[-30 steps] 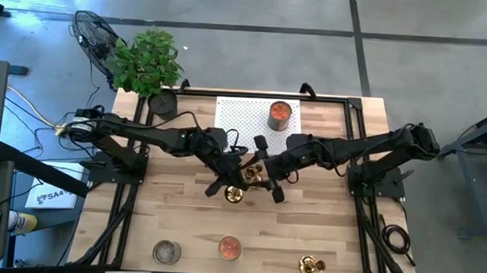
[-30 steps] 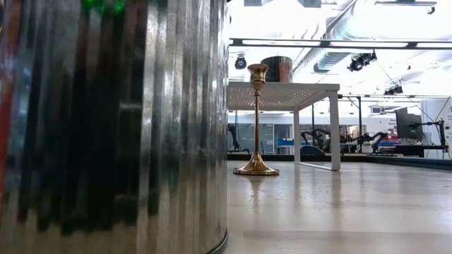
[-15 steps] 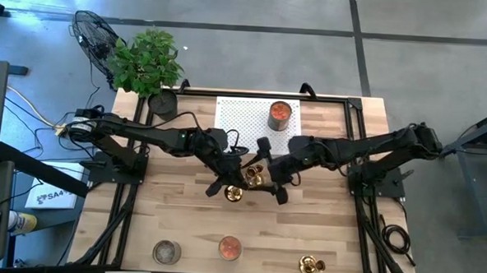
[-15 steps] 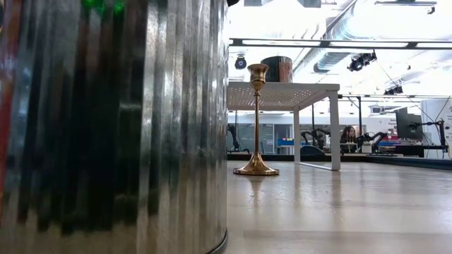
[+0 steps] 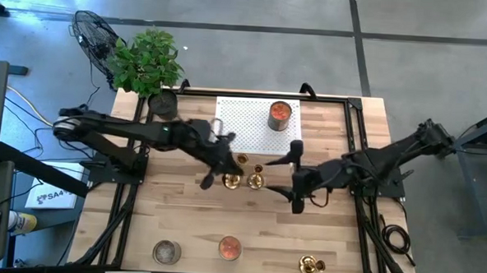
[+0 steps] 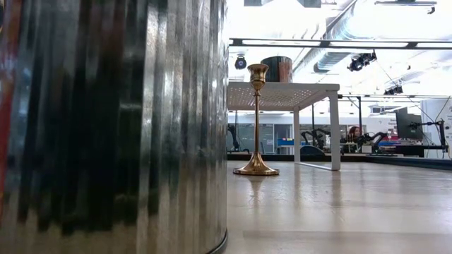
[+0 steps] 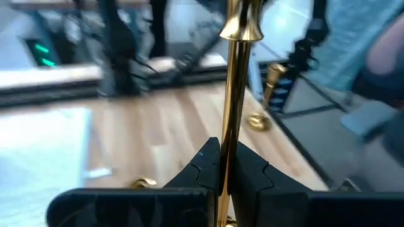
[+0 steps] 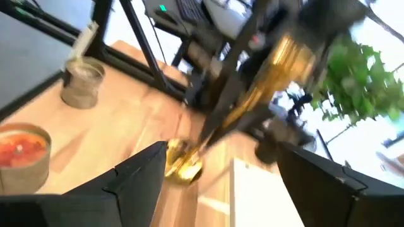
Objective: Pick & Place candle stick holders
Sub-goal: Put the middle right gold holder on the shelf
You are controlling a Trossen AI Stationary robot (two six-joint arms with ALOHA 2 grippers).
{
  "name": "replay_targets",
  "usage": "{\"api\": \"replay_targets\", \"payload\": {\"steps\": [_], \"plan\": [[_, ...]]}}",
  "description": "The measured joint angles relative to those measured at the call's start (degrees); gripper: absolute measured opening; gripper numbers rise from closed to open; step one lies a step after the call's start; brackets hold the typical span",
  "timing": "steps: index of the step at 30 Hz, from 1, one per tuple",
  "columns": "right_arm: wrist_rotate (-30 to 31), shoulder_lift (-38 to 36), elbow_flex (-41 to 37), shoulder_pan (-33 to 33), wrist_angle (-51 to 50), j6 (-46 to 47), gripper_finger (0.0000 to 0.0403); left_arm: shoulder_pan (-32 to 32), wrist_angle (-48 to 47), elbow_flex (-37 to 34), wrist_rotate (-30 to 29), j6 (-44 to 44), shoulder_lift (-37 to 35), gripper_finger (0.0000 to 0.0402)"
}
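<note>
The left gripper (image 5: 224,170), near the middle of the wooden table (image 5: 338,239), is clamped on the thin stem of a shiny gold-brass candle stick holder (image 7: 235,94), long axis upright between the dark fingers (image 7: 203,167), cup end cut off at the frame's top. Just beside it stands a second brass holder (image 5: 256,181), its round flared base on the boards. Further right, the right gripper (image 5: 296,176) hangs with its jaws spread, empty. A tall brass holder (image 5: 308,263) sits at the near edge. In the low view a tall one (image 6: 256,120) stands upright beside a ribbed, shiny metal tin (image 6: 113,127) filling the left half of that view.
</note>
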Motion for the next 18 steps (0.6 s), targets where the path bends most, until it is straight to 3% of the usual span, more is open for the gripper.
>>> {"api": "replay_targets", "payload": {"steps": [6,13,18], "plan": [[4.4,0.2,0.0,2.3,-3.1,5.4,0.0294,0.3,-4.2,0.0,-10.5,5.8,-9.2,0.0013],[13.6,0.3,0.0,2.5,-1.1,8.6,0.0294,5.8,1.4,0.0,-21.4,8.3,-12.2,0.0013],[16.9,0.3,0.0,2.4,-1.0,8.7,0.0294,14.7,1.6,0.0,-21.5,6.2,-11.4,0.0013]]}}
